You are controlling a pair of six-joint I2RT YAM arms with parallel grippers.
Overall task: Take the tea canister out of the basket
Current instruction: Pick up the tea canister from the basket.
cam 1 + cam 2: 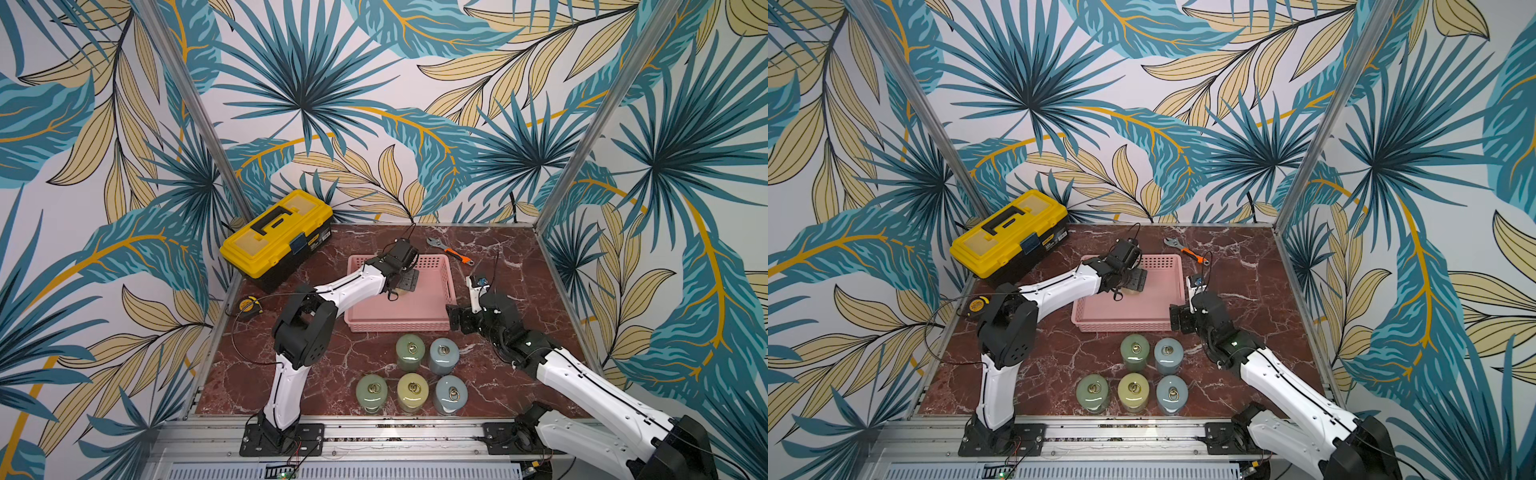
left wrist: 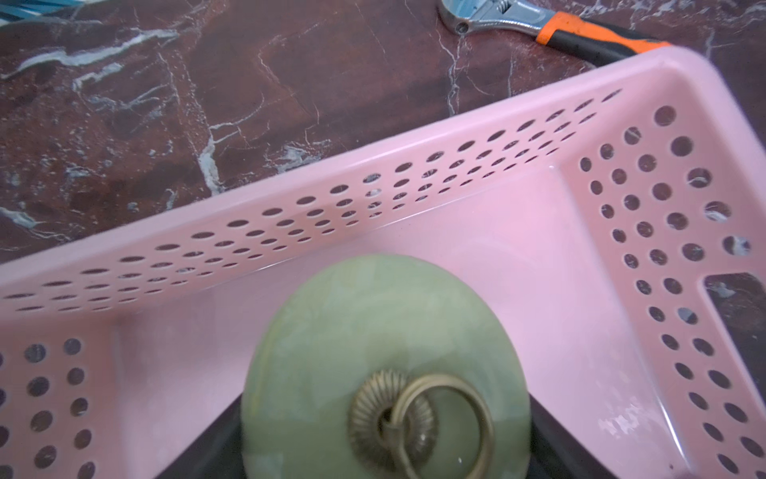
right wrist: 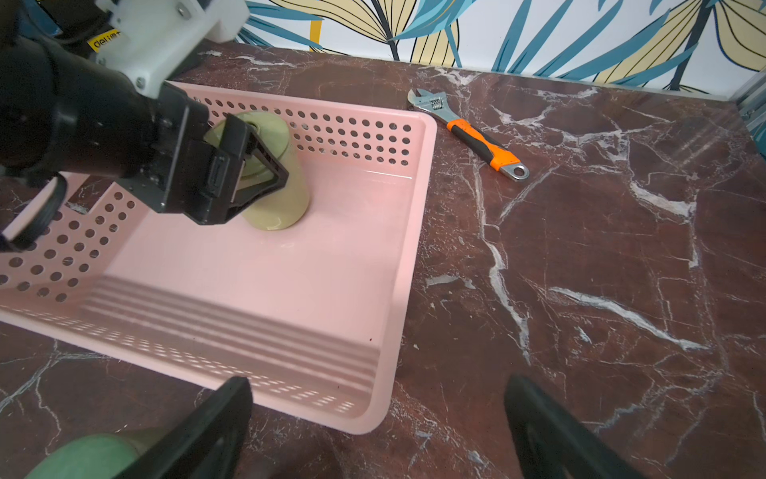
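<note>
In both top views the tea canister [image 1: 402, 294] is almost hidden beneath the left gripper [image 1: 409, 280], and only a pale sliver of it is seen inside the basket [image 1: 446, 286]. More is given by the wrist views. In the left wrist view the green lid [image 2: 373, 331] with its brass ring [image 2: 443, 419] is seen from above, and a dark finger [image 2: 207, 439] is pressed against each side of it. In the right wrist view the canister is shown from the side, standing on the basket's floor near the far perforated wall, with the lid clasped between the left jaws.

The right gripper [image 3: 379, 385] is held just outside the basket's near right corner, with its jaws spread wide and nothing between them.

The wrench [image 3: 468, 132] is seen on the marble table [image 3: 601, 249] beyond the basket in all four views. The yellow toolbox [image 1: 276, 232], the tape measure [image 1: 248, 304] and the five other canisters [image 1: 412, 390], which are grouped in front of the basket, are shown in full only from above.
</note>
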